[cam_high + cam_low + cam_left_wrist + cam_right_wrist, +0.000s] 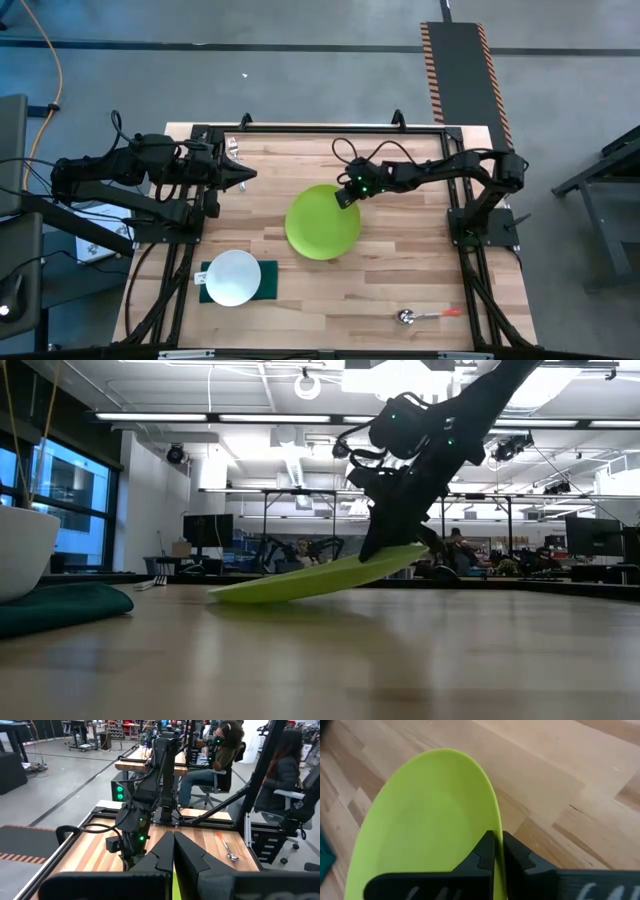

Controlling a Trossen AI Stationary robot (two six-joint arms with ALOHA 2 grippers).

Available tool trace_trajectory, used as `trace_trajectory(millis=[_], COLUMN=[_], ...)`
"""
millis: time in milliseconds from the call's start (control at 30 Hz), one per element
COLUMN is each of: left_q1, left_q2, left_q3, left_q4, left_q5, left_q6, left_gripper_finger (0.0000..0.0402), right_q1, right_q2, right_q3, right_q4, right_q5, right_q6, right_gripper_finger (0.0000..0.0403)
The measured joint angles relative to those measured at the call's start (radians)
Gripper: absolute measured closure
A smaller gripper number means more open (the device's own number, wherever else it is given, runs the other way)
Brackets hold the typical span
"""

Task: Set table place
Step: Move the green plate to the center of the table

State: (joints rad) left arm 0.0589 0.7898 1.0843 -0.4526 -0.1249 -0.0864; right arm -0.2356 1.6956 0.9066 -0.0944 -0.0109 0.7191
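A lime-green plate [322, 222] is in the middle of the wooden table [400, 290]. My right gripper [346, 196] is shut on its far right rim. In the low view the plate [300, 582] is tilted, one edge near the tabletop and the held edge raised. My left gripper [247, 175] is shut and empty above the table's far left. A white bowl [233, 277] stands on a dark green cloth [268, 280] at the near left. A spoon [425, 316] with an orange handle lies at the near right. My right gripper pinches the plate's rim [496, 827] between its two fingers, one finger over the plate's upper face and one under it. The fingers slant down from the table's far right. The plate is tilted, its held edge up and its opposite edge [222, 598] at the tabletop.
The table's black frame [320, 128] runs along the far edge. Both arm bases stand at the table's left and right sides. People sit at desks beyond the table in the left wrist view [222, 755]. Bare wood lies between plate and spoon.
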Motion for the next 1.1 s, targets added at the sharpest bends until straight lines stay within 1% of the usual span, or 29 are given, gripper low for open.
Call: trace_trajectory(millis=[300, 433, 533, 933, 1000, 1100], left_q1=[0.000, 0.000, 0.000, 0.000, 0.000, 0.000], left_q2=[0.000, 0.000, 0.000, 0.000, 0.000, 0.000], left_q3=[0.000, 0.000, 0.000, 0.000, 0.000, 0.000], left_q4=[0.000, 0.000, 0.000, 0.000, 0.000, 0.000], left_q5=[0.000, 0.000, 0.000, 0.000, 0.000, 0.000], left_q6=[0.000, 0.000, 0.000, 0.000, 0.000, 0.000], left_gripper_finger=[0.0401, 0.0401, 0.0401, 0.0401, 0.0401, 0.0401], right_q1=[0.000, 0.000, 0.000, -0.002, -0.007, -0.020], right_q2=[0.000, 0.000, 0.000, -0.005, -0.027, -0.105], right_q3=[0.000, 0.000, 0.000, 0.000, 0.000, 0.000], right_q4=[0.000, -0.001, -0.005, -0.006, -0.029, -0.110], right_q5=[0.002, 0.004, 0.008, 0.012, 0.028, 0.068], right_q6=[0.007, 0.006, 0.005, 0.005, -0.003, -0.031], right_gripper_finger=[0.0401, 0.0387, 0.0369, 0.0272, 0.0259, 0.0243])
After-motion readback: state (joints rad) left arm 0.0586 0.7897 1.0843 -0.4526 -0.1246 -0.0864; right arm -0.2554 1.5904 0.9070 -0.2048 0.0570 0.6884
